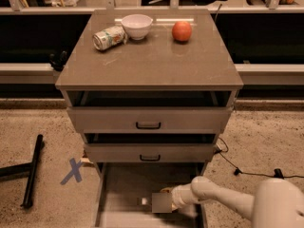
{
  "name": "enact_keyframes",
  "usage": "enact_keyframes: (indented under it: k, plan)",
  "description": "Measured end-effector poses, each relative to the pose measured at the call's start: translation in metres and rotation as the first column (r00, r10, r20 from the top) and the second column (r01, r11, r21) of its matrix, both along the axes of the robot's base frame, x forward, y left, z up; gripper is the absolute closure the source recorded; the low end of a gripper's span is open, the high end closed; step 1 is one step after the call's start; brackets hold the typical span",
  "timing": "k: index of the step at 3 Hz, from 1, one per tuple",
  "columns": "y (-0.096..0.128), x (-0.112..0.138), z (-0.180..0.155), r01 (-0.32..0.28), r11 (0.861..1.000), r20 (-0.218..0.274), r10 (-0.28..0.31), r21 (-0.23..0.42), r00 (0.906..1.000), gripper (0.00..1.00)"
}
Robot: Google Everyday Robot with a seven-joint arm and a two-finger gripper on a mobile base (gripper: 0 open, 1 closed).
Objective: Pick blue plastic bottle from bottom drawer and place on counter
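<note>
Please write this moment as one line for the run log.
tool: inside drawer, at bottle | bottle: in drawer, not on counter | counter holds: can, bowl, fruit

One high front view, tilted down; pincer [164, 202] bottom centre.

Robot test area in a lab-like room: a free-standing drawer cabinet [109, 120] stands on a speckled floor [42, 127] marked with a blue tape cross [73, 171]. A black stand leg [32, 170] lies at left and a loose cable [237, 167] at right. A long bench [270, 70] runs behind, and the gripper [162, 203] reaches into the pulled-out bottom drawer [126, 182].
</note>
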State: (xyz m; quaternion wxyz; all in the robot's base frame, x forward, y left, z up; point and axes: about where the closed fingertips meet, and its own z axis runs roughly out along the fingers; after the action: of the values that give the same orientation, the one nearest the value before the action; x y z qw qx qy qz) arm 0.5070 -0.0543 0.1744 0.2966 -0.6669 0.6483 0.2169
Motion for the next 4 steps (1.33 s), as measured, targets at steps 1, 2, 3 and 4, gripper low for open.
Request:
enact_keyframes:
  k: [1, 2, 3, 4]
  plan:
    - [-0.008, -0.007, 0.073, -0.029, 0.999, 0.168, 0.026, 0.013, 0.9855, 1.00]
    - [0.000, -0.039, 0.127, -0.082, 0.996, 0.268, 0.073, 0.021, 0.9607, 1.00]
    - [0.008, -0.060, 0.133, -0.109, 0.994, 0.263, 0.098, 0.029, 0.9598, 1.00]
    - [0.007, -0.060, 0.137, -0.120, 0.993, 0.252, 0.112, 0.018, 0.9613, 1.00]
